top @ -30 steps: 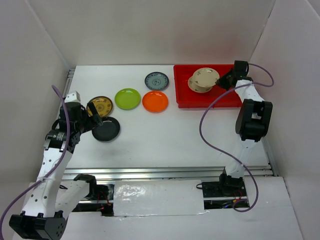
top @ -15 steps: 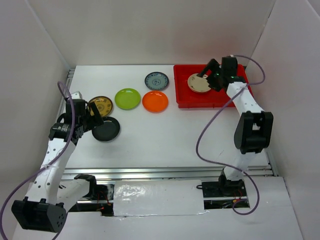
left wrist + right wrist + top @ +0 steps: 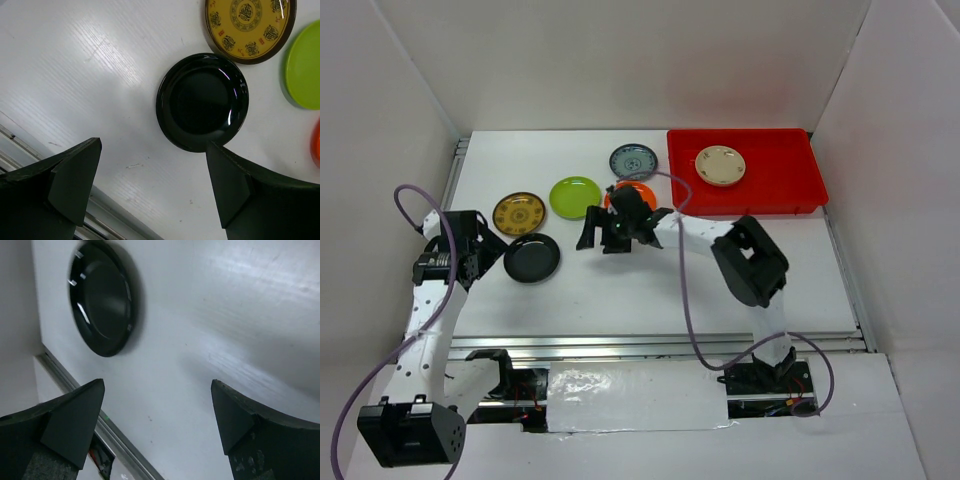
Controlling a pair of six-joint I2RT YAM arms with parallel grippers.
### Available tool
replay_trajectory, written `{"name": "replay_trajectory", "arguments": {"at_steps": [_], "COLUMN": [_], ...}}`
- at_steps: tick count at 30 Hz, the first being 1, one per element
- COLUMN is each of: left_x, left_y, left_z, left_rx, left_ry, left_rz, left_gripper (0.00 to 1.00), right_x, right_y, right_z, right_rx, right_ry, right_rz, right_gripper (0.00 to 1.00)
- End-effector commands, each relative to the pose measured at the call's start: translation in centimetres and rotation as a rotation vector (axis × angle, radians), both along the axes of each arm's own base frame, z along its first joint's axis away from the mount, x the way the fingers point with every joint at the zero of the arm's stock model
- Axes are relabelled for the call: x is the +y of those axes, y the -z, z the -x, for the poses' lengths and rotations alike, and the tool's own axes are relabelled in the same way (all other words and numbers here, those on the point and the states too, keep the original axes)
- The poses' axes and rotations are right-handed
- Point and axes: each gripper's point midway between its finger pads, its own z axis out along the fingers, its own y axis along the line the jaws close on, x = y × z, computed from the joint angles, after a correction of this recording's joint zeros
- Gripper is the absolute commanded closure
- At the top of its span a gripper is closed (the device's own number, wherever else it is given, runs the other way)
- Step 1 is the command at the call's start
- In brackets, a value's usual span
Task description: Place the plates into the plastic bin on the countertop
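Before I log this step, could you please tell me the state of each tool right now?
Left tool: open, holding nothing.
Right tool: open, holding nothing.

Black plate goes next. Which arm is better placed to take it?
Left. The left gripper, open, sits right beside the black plate, with the plate straight ahead of it. The right gripper hovers farther off, over bare table between the black and orange plates.

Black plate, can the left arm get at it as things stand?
Probably yes: the left gripper is open and empty, and the black plate lies flat just ahead of it with nothing between them.
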Motion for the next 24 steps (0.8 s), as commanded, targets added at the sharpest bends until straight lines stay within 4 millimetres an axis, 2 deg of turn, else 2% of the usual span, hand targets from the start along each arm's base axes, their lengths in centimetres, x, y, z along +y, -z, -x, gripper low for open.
{"name": "replay_trajectory", "arguments": {"at_steps": [1,5,6,11,12,13,16,20,24], "left_x": [0.8,0.6,0.7,0.0,0.0,0.1,0.1,0.1,0.2], "left_y": [-1.0,-1.7,-1.7,-2.2,-2.5,-2.8,-3.6,-4.3,-4.6], "left_z": [0.5,0.3,0.4,0.0,0.0,0.0,-0.1,-0.1,-0.3], "left_rx": [-0.054,-0.067,-0.061,-0.078,-0.089,-0.098,-0.119,-0.134,-0.141], "left_ry": [-0.063,0.013,0.027,0.069,0.066,0.066,0.072,0.081,0.096], "left_rz": [-0.012,-0.045,-0.054,-0.034,-0.036,-0.039,-0.048,-0.056,-0.067], "left_gripper": [0.01,0.01,0.01,0.01,0.01,0.01,0.01,0.01,0.01], "right_x": [4.5,7.2,7.8,9.1,9.3,9.4,9.4,9.7,10.4], "right_y": [-1.4,1.2,1.8,5.6,7.0,6.6,7.2,7.2,7.9], "right_z": [-0.4,0.4,-0.1,0.0,0.1,0.0,0.1,0.3,1.2], "right_rx": [-0.021,0.038,0.044,0.164,0.19,0.196,0.212,0.22,0.263], "right_ry": [-0.044,-0.094,-0.092,-0.13,-0.129,-0.133,-0.132,-0.144,-0.189], "right_rz": [-0.116,-0.107,-0.108,-0.005,0.023,0.032,0.034,0.046,0.055], "right_gripper": [0.07,0.12,0.14,0.22,0.24,0.25,0.31,0.45,0.46]}}
